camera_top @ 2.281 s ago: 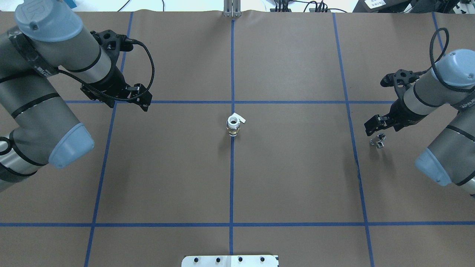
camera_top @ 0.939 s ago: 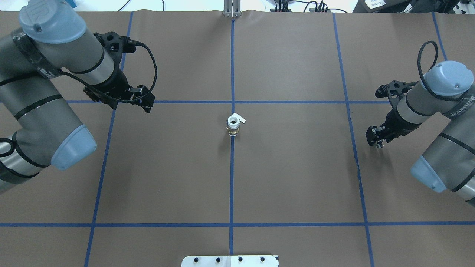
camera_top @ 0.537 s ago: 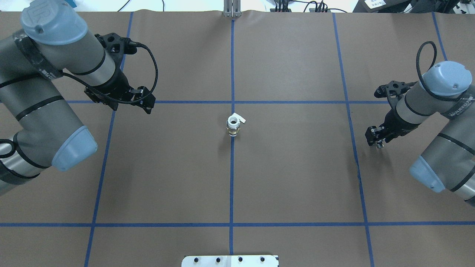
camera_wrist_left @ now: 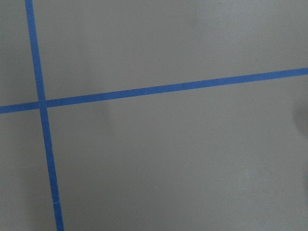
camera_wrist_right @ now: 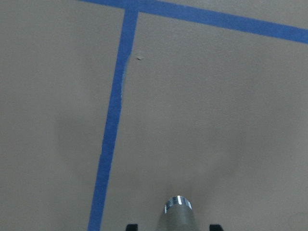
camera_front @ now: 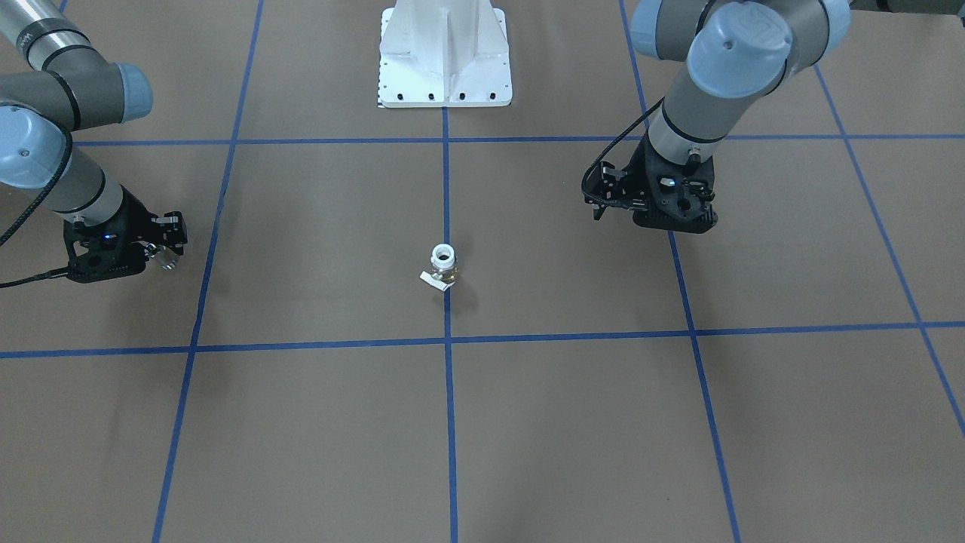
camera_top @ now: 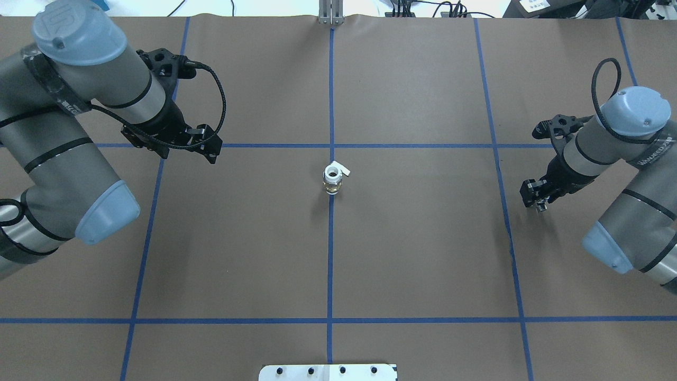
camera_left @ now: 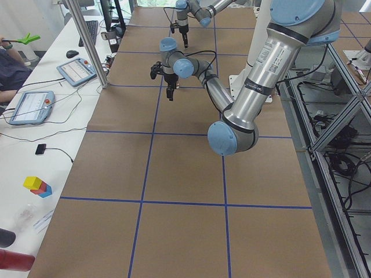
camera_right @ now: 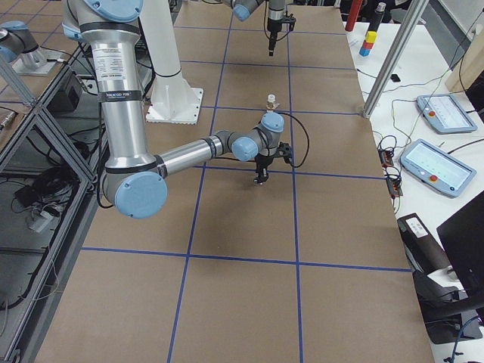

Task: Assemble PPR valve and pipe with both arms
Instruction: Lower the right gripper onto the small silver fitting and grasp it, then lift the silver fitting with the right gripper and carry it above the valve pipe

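The PPR valve stands upright at the table's centre on the blue mid line, its white collar on top and its white lever to one side. It also shows in the front view. The pipe is at the table's right, in my right gripper, whose fingers are down at the table and still closing on both sides of it. In the right wrist view the silver tube sticks out between the fingertips. My left gripper is open and empty, above the table far left of the valve.
Brown paper with blue tape lines covers the table. The white robot base plate stands at the robot's side. A metal post is at the far edge. Tablets lie on the side bench.
My right gripper came down from above the pipe to the table and narrowed around it, then stayed nearly still. My left gripper shifted slightly to the right.
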